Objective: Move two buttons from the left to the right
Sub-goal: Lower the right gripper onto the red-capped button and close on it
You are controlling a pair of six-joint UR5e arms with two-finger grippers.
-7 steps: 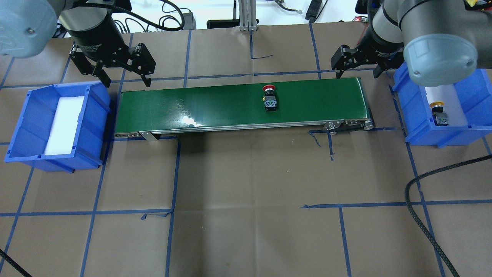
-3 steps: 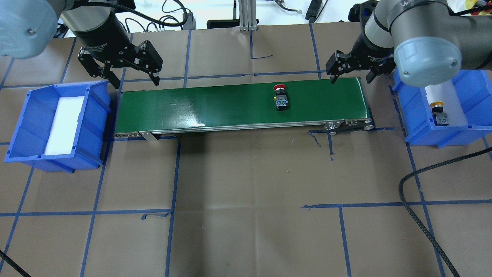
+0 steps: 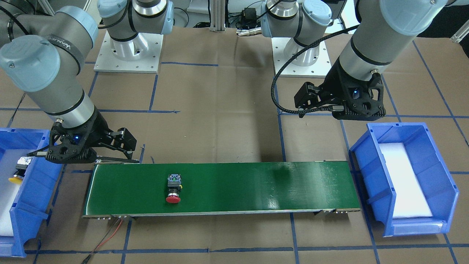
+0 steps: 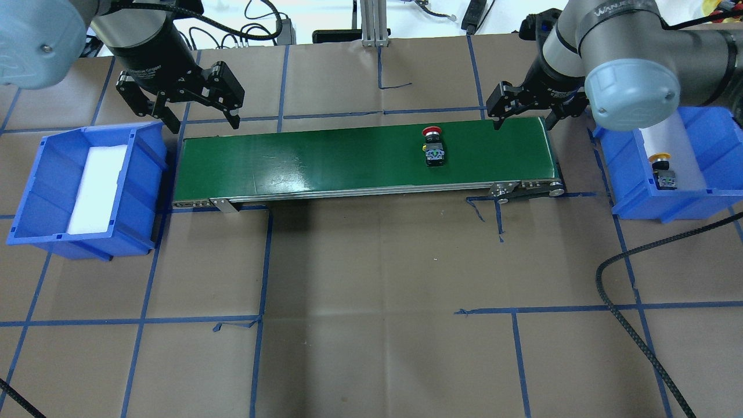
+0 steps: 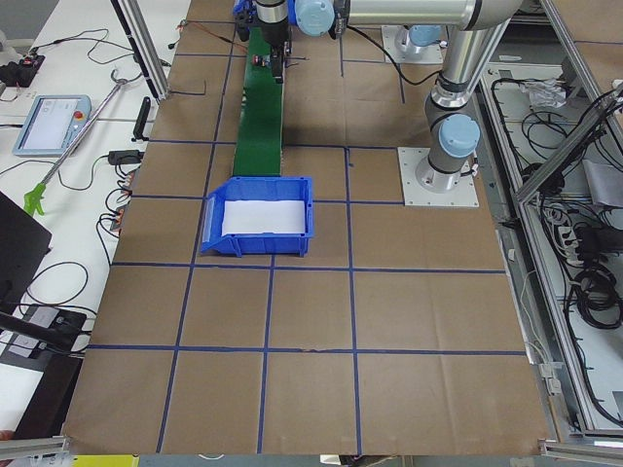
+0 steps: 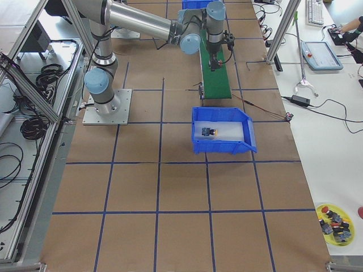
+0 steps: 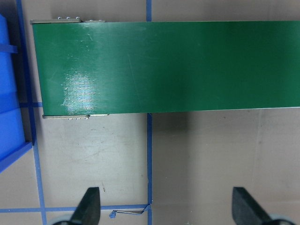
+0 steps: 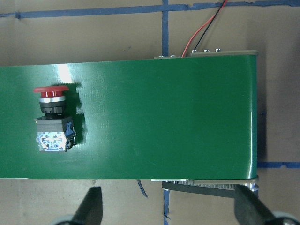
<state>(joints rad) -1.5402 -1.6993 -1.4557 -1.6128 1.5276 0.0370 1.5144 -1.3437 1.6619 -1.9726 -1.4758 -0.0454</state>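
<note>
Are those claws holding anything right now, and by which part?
Nothing. Left gripper and right gripper are open, empty; the red button lies on the belt.

You look along the table (image 6: 136, 192), which is covered with brown paper and a grid of blue tape. Near the middle stands a blue bin (image 6: 224, 147), and inside it lies the yellow-capped button (image 6: 209, 132). Just behind the bin, the green conveyor belt (image 6: 216, 85) runs away from you. The right arm (image 6: 142, 20) reaches from its base across to the belt, and the right gripper (image 6: 215, 61) hangs over it, too small to tell how the jaws stand. At the near right corner, a yellow plate (image 6: 336, 207) holds a few small parts (image 6: 334, 221).
</note>
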